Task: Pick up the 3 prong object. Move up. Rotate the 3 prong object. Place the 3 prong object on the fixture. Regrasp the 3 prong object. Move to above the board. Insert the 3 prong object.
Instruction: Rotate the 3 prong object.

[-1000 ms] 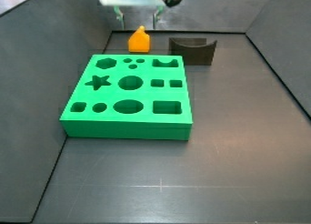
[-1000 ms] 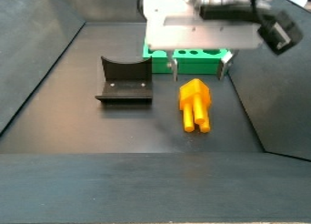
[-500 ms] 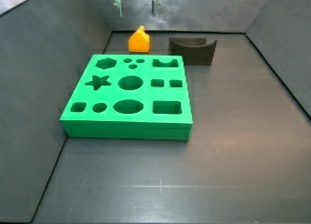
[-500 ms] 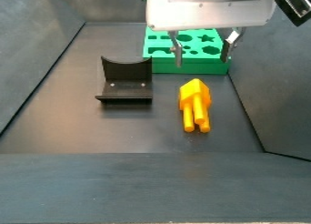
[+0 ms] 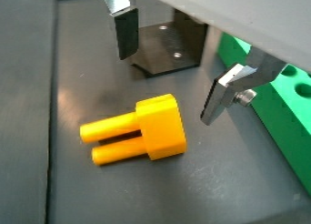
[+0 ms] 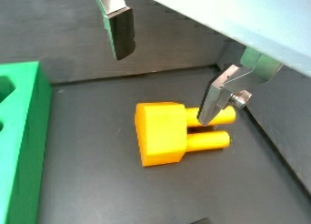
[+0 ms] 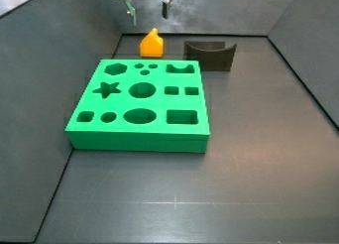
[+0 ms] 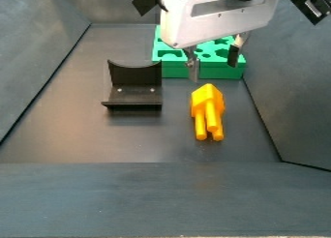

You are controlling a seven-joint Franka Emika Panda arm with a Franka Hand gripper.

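The small orange-yellow plastic three-prong piece [image 5: 136, 134] lay flat on the dark floor near the notched dark fixture [image 8: 132, 84] and green board [image 8: 198, 61]. The claw [image 6: 168, 68] hung open above it, empty. It looked light, rigid, probably slick; its blocky body offered the best hold.

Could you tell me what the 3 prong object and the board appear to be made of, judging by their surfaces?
The 3 prong object, lying on the floor under the open gripper, looks like moulded orange-yellow plastic: uniform colour, rounded edges, soft satin sheen. The board looks like bright green plastic or possibly dense foam: matte, evenly coloured, with clean-cut holes. Neither can be confirmed by look alone.
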